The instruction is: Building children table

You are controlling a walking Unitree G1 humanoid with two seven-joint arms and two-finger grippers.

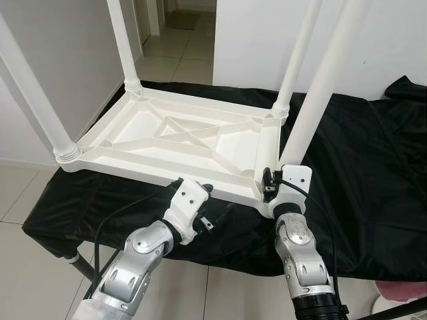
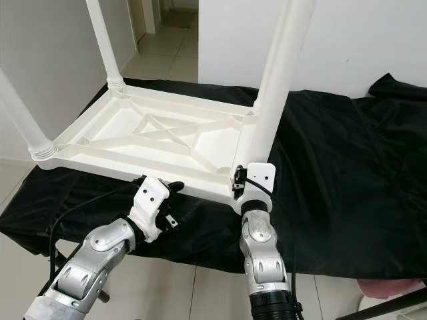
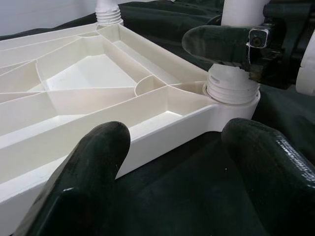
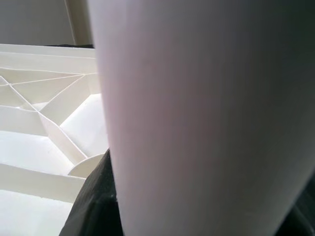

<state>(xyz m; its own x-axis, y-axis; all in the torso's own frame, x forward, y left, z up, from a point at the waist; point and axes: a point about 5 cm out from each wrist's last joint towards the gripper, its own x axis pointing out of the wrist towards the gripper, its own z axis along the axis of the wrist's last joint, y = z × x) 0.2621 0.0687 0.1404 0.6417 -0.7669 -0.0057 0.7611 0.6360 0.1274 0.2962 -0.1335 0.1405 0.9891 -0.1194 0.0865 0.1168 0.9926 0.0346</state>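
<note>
Lying upside down on the black cloth (image 1: 347,167), the white children's table top (image 1: 180,143) is showing its ribbed underside, and all four legs are standing up out of its corner sockets. You are working the near right leg (image 1: 320,93), at about five o'clock on the top; the right gripper (image 1: 272,181) is clamping it just above the threaded collar (image 3: 232,87), with the leg pressing close against the right wrist camera. Your left gripper (image 1: 208,200) is hanging spread wide and holding nothing at the top's near edge, around six o'clock, its fingers (image 3: 83,172) just outside the rim without bearing on it.

You are risking three things here. If the leg is going in tilted, the thread is likely crossing, and more force will be jamming it. With nothing pinning the top, any turning of the leg is probably dragging the whole top round on the slippery cloth toward the near edge. The far left leg (image 1: 122,41), far right leg (image 1: 298,57) and near left leg (image 1: 33,100) are swinging with it, so a slide could be tipping the lot over.
</note>
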